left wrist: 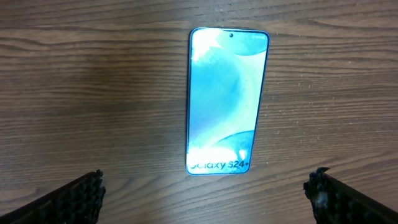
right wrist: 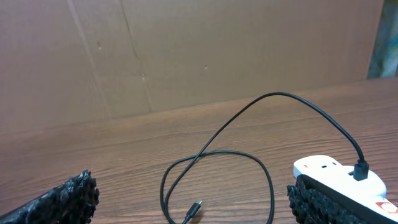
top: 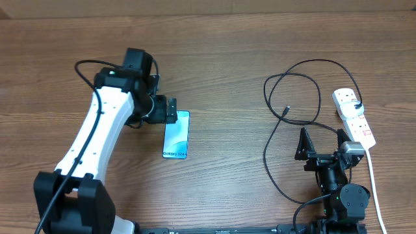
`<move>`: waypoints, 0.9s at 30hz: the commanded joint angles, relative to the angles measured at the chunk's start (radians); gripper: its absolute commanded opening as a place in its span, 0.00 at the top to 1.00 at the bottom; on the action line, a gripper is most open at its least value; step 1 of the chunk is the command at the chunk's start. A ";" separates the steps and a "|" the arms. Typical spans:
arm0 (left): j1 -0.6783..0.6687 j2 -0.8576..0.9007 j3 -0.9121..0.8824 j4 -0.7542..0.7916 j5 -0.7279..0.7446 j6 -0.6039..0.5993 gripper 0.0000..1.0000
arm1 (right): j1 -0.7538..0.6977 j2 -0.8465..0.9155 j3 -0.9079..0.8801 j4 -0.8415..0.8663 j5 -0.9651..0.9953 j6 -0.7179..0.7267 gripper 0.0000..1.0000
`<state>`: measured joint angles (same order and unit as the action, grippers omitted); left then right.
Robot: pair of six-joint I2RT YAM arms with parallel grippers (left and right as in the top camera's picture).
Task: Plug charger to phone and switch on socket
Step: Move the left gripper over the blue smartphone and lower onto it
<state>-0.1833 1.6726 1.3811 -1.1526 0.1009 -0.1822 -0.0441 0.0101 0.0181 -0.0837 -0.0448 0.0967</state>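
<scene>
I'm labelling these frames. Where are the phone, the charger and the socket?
phone [left wrist: 227, 99], left wrist view, middle of its screen.
charger [right wrist: 194, 210], right wrist view, its small free-end plug.
socket [top: 359, 125], overhead view, middle of its white body.

Even, fairly bright light with faint shadows; white glare washes the phone [left wrist: 227, 99]; wrist views' lower corners blur.

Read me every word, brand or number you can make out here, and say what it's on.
"Galaxy S24+": on the phone screen, near one short edge.
Red markings on the power strip: too blurred to read.
</scene>
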 commanded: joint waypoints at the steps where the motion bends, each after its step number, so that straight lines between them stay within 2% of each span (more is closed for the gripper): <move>1: -0.032 0.024 0.026 0.008 -0.033 -0.025 0.01 | 0.005 -0.005 -0.010 0.003 -0.002 -0.015 0.00; 13: -0.082 0.126 0.020 0.035 -0.061 -0.122 0.01 | 0.005 -0.005 -0.010 0.003 -0.002 -0.015 0.00; 27: -0.114 0.236 0.008 0.039 -0.060 -0.124 0.00 | 0.005 -0.005 -0.010 0.003 -0.002 -0.015 0.00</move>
<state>-0.2886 1.8938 1.3811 -1.1156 0.0544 -0.2897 -0.0441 0.0101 0.0181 -0.0830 -0.0448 0.0967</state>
